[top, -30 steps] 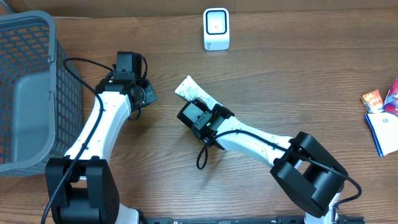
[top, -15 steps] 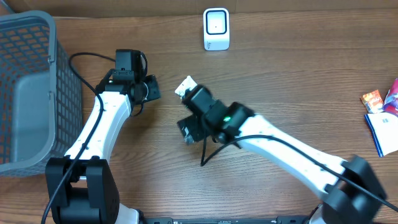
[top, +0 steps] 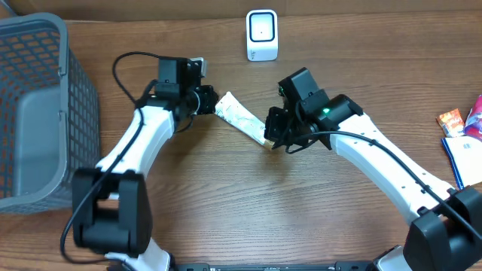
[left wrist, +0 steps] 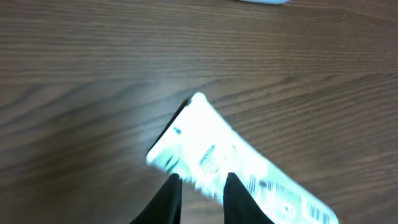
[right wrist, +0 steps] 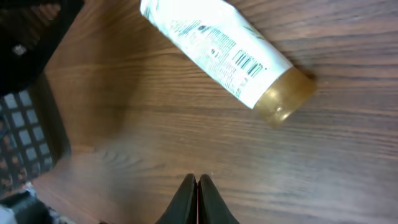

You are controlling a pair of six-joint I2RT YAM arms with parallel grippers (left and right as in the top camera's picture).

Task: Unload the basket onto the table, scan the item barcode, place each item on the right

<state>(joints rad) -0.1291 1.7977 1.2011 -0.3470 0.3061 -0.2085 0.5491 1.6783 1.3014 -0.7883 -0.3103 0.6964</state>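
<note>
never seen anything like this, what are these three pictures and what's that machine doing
This is a two-armed robot at a wooden table. One picture looks down from above; the other two come from cameras on each wrist. A white tube with an amber cap lies in the middle, barcode showing. A white scanner stands at the back, a grey basket at the left. The left gripper has jaws slightly apart by the tube's flat end; the right gripper is shut, holding nothing.

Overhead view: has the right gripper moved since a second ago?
Yes. The right gripper has risen and turned, and now sits by the cap end of the tube.
</note>
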